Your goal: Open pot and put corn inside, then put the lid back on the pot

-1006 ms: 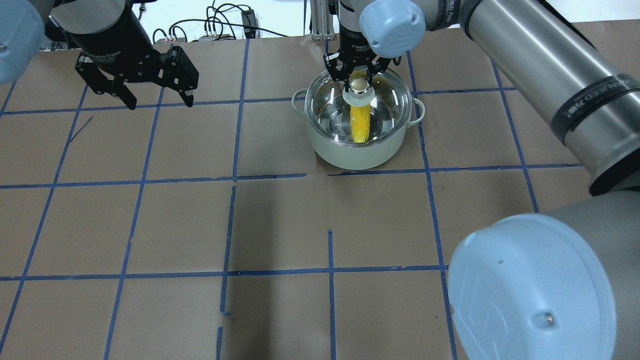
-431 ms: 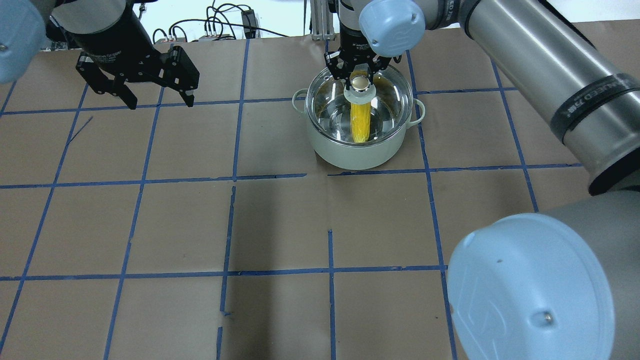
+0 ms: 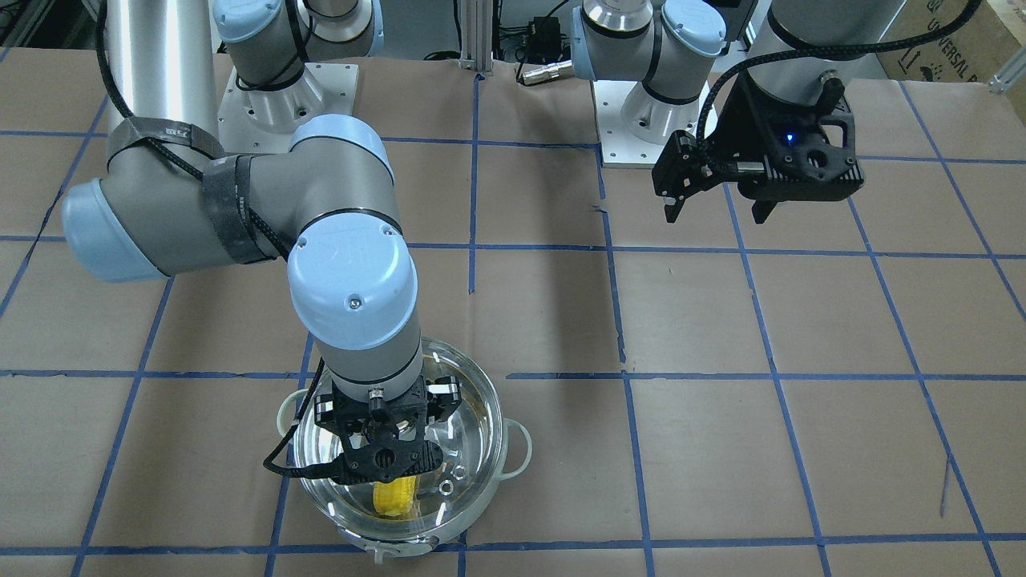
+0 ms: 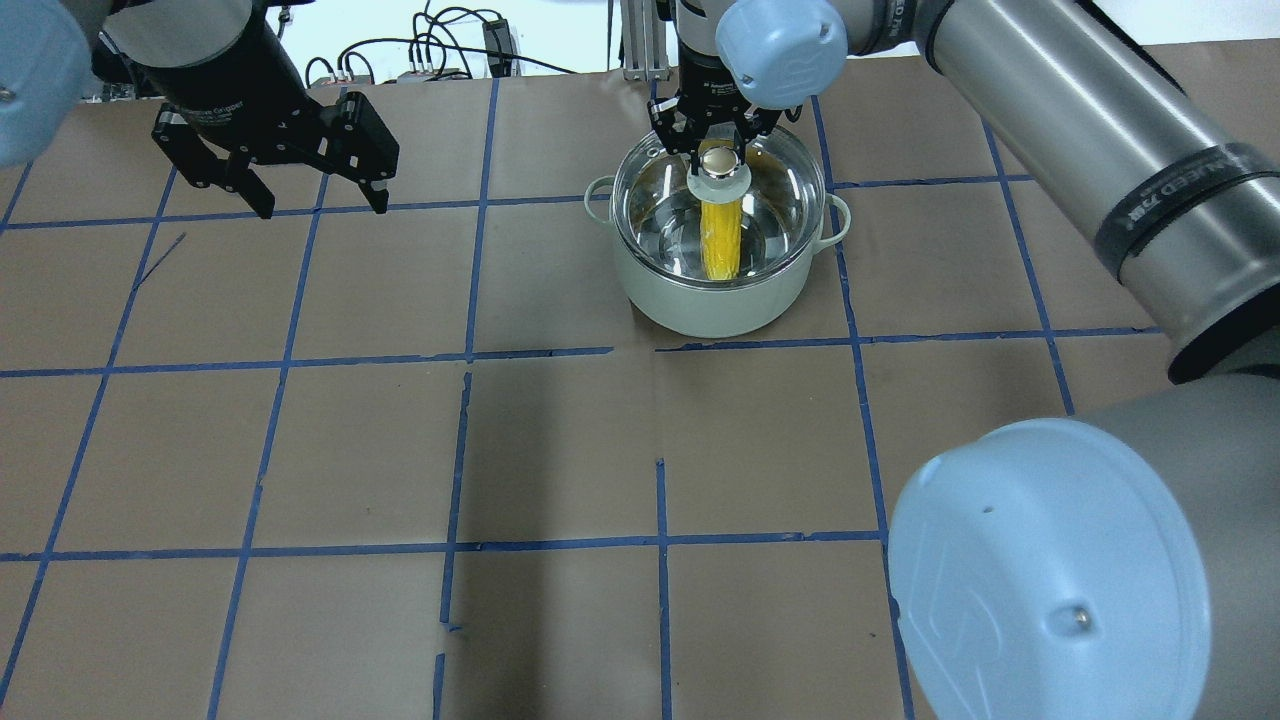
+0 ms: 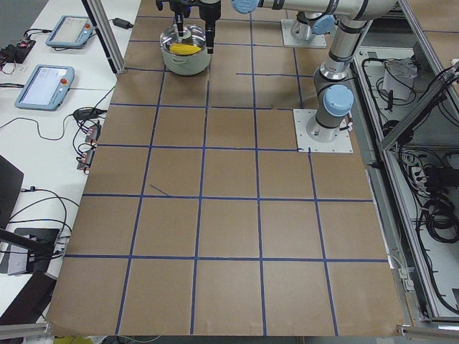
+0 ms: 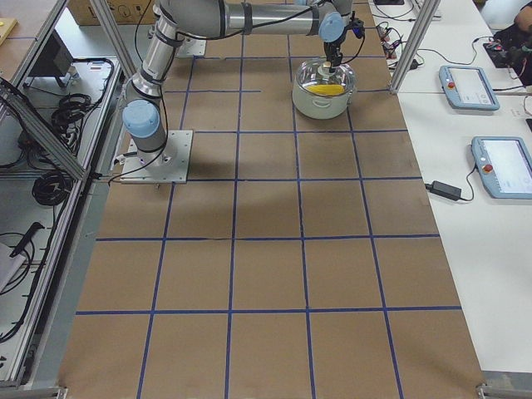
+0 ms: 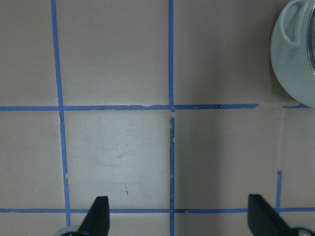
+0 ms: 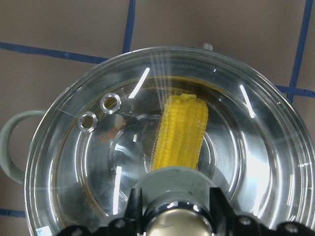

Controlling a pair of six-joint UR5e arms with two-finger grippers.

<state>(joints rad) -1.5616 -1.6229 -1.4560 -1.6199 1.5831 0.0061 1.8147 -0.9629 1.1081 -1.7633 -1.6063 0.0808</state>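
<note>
The pot (image 4: 710, 310) stands at the table's far middle, pale green outside and steel inside. The yellow corn (image 4: 720, 235) lies inside it and also shows in the right wrist view (image 8: 182, 128). The clear glass lid (image 4: 780, 200) covers the pot's mouth, on or just above the rim. My right gripper (image 4: 716, 150) is straight over it, shut on the lid's knob, with fingers (image 8: 135, 206) on either side. My left gripper (image 4: 320, 205) is open and empty above the table at the far left, well away from the pot. One pot handle (image 7: 295, 59) shows in the left wrist view.
Brown paper with a blue tape grid (image 4: 660, 345) covers the table. Cables and connectors (image 4: 440, 50) lie past the far edge. My right arm's elbow (image 4: 1050, 570) fills the near right of the overhead view.
My right gripper and the lid it holds have barely moved, and the lid is still over the pot. The left arm has not moved.
</note>
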